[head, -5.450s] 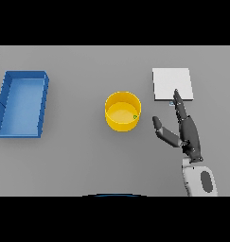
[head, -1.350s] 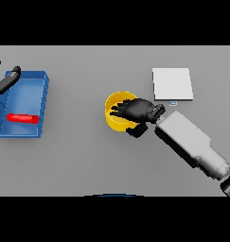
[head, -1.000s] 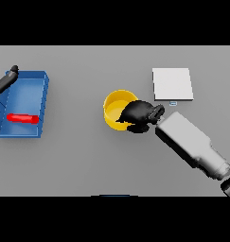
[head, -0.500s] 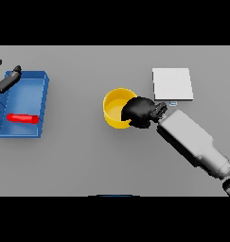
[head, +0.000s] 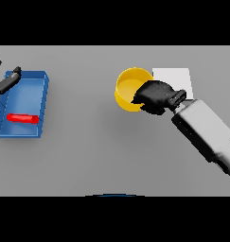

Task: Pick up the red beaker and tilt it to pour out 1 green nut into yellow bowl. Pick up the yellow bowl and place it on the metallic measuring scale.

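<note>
The robot's right hand is clamping its curled fingers on the near-right rim of the yellow bowl, which is tipping toward the camera and appears to be lifting clear of the grey table. The pale square plate of the metallic measuring scale is lying just beside the bowl on the robot's right, its lower part hidden behind the hand and wrist, so the bowl is sitting between the table's middle and its target. Judging from this view, the second half of the task is under way, and the coming move turns on one short sideways carry: the scale is lying directly to the right of the held bowl, and the right arm, reaching in from the lower right, is far the nearer. Whether a green nut is resting inside the bowl cannot be told from here. Well apart on the far left, the red beaker is lying on its side in the blue tray, its long axis running left to right, while the left hand is hovering at the tray's far-left corner with fingers straight and spread, holding nothing.
</note>
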You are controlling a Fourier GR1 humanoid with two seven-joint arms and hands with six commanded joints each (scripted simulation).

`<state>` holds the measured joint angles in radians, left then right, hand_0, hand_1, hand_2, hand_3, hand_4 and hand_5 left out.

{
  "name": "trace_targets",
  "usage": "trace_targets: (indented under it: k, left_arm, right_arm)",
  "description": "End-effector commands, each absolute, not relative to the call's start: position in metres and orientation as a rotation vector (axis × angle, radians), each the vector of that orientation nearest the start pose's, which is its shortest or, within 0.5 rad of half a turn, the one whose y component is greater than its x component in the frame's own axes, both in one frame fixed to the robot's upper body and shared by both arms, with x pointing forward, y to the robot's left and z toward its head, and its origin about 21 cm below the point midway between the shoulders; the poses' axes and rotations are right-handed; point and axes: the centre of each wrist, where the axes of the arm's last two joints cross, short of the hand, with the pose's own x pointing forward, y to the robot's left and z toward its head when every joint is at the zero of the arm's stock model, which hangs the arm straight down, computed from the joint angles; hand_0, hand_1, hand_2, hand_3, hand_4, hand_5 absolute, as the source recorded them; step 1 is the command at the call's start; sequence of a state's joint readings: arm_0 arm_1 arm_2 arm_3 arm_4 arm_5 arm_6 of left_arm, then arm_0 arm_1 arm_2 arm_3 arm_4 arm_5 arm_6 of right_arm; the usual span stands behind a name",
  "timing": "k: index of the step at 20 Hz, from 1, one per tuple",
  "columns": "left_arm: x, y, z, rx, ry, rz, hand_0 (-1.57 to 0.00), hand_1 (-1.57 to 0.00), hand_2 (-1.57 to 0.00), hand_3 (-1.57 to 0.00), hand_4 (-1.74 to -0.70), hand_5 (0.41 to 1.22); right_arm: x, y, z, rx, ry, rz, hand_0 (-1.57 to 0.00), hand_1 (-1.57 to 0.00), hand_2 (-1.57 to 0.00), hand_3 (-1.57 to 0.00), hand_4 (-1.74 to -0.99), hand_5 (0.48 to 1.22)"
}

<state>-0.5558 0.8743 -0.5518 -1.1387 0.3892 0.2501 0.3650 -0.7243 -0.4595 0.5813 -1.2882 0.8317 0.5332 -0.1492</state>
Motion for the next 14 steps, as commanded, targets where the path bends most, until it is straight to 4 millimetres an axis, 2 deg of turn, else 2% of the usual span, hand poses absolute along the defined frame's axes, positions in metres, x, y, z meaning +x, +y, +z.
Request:
trace_targets:
  k: [1, 4, 6, 9, 10, 14]
  left_arm:
    - [0.35, 0.345, 0.101, 0.588, -1.133, -0.411, 0.0, 0.0, 0.0, 0.0, -0.71, 0.686]
    - [0.348, 0.347, 0.104, 0.59, -1.136, -0.413, 0.0, 0.0, 0.0, 0.0, -0.72, 0.688]
    - [0.348, 0.342, 0.102, 0.585, -1.132, -0.417, 0.0, 0.0, 0.0, 0.0, -0.72, 0.698]
    - [0.348, 0.343, 0.107, 0.588, -1.133, -0.415, 0.0, 0.0, 0.0, 0.0, -0.73, 0.715]
    - [0.346, 0.342, 0.102, 0.584, -1.118, -0.404, 0.0, 0.0, 0.0, 0.0, -0.73, 0.719]
    - [0.348, 0.346, 0.11, 0.589, -1.115, -0.391, 0.0, 0.0, 0.0, 0.0, -0.73, 0.727]
  right_arm:
    - [0.36, -0.158, 0.117, -0.497, -1.284, 2.03, -1.57, -1.57, -1.48, -1.17, -1.74, 1.22]
    - [0.354, -0.158, 0.12, -0.513, -1.295, 2.017, -1.56, -1.57, -1.52, -1.16, -1.74, 1.22]
    - [0.36, -0.164, 0.125, -0.568, -1.298, 1.988, -1.56, -1.57, -1.51, -1.15, -1.741, 1.22]
    - [0.369, -0.182, 0.132, -0.612, -1.306, 1.949, -1.57, -1.57, -1.54, -1.15, -1.741, 1.221]
    - [0.371, -0.186, 0.129, -0.636, -1.288, 1.925, -1.57, -1.57, -1.54, -1.15, -1.741, 1.221]
    - [0.389, -0.208, 0.123, -0.709, -1.264, 1.845, -1.57, -1.57, -1.54, -1.14, -1.741, 1.221]
